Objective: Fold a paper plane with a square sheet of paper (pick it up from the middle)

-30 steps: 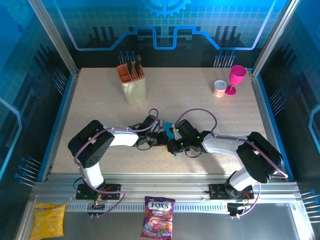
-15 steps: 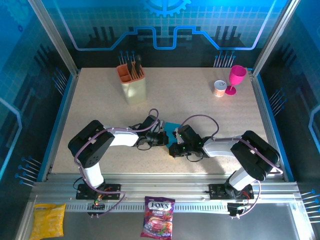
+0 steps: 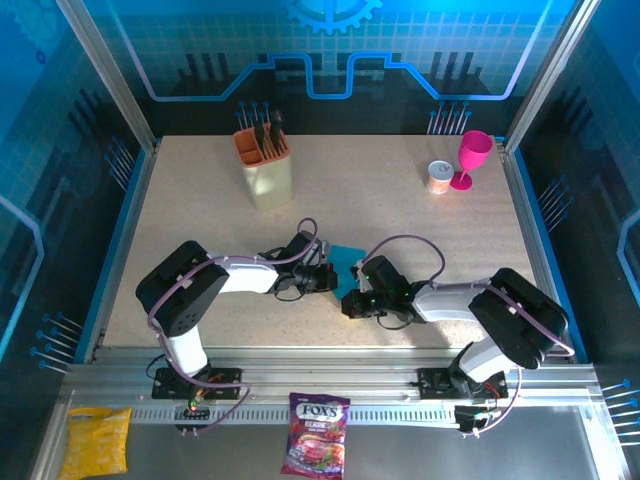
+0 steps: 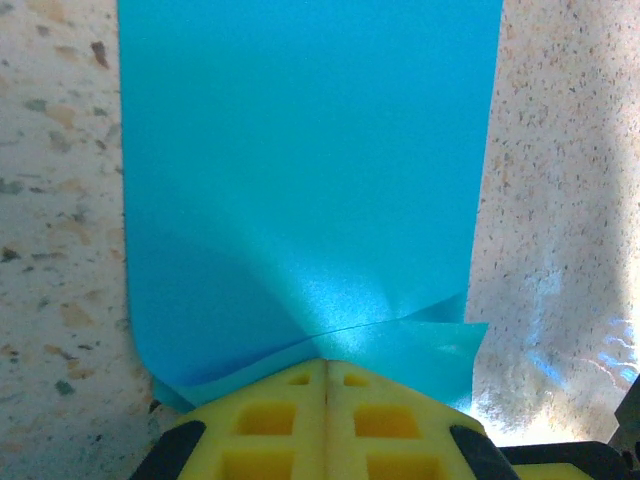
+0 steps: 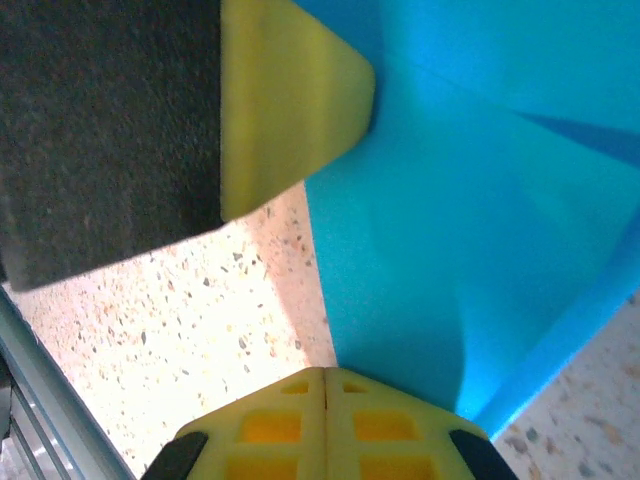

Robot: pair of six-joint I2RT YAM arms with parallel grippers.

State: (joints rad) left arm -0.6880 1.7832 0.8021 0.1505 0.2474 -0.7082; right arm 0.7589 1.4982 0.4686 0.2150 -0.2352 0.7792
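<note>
Square sheet of paper [image 3: 346, 256], centre of table [image 3: 200, 230], early fold in hand: left gripper [image 4: 327, 366] and right gripper [image 5: 325, 373] each pinched shut on an edge, apparently; next move calls for aligned edges, pressed flat.

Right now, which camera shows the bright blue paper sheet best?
The left wrist view: the thin cyan-blue paper sheet lies spread, both side edges and a crease clear. The right wrist view shows a creased part close up; the top view a small blue patch.

Paper [image 3: 345, 253] lies between left hand [image 4: 325, 372] and right hand [image 5: 325, 378].
</note>
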